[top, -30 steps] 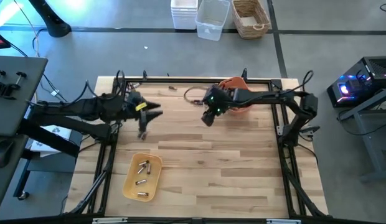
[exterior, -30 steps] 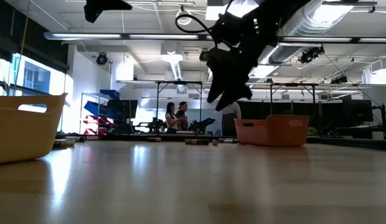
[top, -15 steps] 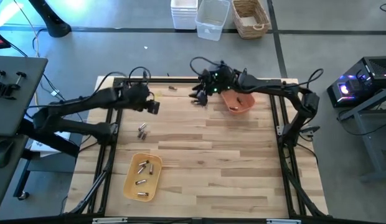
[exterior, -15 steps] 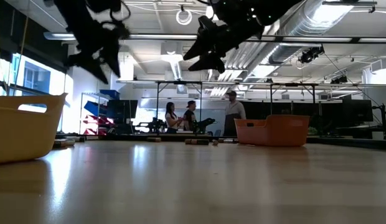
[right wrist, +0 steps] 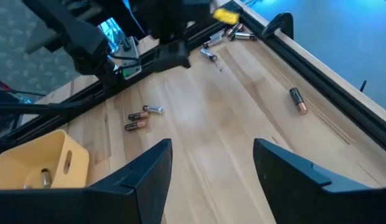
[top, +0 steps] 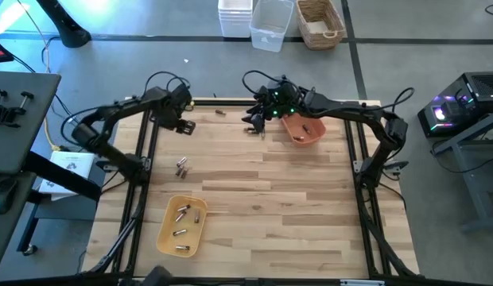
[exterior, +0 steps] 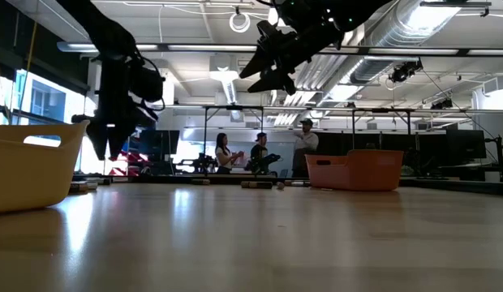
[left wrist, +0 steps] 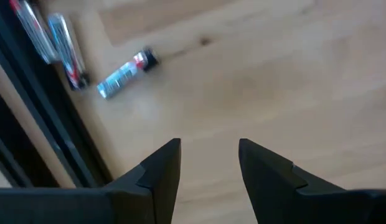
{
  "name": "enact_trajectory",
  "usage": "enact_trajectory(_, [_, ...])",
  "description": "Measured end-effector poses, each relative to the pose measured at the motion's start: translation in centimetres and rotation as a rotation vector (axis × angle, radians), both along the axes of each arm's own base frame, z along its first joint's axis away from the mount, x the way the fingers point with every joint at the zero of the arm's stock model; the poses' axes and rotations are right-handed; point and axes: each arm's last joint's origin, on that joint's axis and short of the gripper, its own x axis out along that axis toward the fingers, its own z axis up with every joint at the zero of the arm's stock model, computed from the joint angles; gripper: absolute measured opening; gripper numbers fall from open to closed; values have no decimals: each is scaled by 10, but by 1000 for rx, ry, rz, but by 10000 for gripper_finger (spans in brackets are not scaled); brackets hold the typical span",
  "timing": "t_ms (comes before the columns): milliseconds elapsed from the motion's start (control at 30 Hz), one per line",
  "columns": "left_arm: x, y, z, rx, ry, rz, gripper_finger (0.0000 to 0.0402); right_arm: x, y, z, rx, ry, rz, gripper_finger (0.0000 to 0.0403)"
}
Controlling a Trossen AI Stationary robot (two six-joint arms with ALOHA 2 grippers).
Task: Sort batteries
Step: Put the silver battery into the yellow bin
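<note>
The left gripper (top: pixel 176 125) is hanging over the wooden table (top: pixel 254 199) at ten o'clock, fingers a little apart and holding nothing. Small silvery batteries (top: pixel 181 166) are lying loose at nine o'clock, and more are sitting in the yellow oblong plastic tray (top: pixel 182 226) at seven o'clock. The right gripper (top: pixel 253 123) is hanging at twelve o'clock, half open and empty, just beside the orange plastic tray (top: pixel 302 129) at one o'clock.

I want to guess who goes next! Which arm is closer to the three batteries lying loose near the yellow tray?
Probably the left: its open end effector hangs on their side of the table, nearer the three batteries than the right end effector.
</note>
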Motion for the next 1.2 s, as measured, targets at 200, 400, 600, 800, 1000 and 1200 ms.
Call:
enact_trajectory(200, [12, 32, 16, 27, 126, -140, 154, 0, 1, 0, -30, 4, 25, 218])
enact_trajectory(400, [22, 53, 6, -123, 327, -307, 154, -1, 2, -3, -45, 38, 44, 218])
enact_trajectory(600, [22, 64, -26, -283, 483, -397, 159, -5, 3, -9, -27, 105, 55, 218])
enact_trajectory(800, [29, 66, -46, -382, 448, -529, 159, -5, 3, -9, -30, 112, 60, 218])
enact_trajectory(1000, [32, 70, -58, -382, 445, -595, 159, -5, 3, -9, -33, 113, 63, 218])
enact_trajectory(1200, [29, 73, -67, -429, 433, -645, 159, -5, 4, -9, -17, 111, 54, 218])
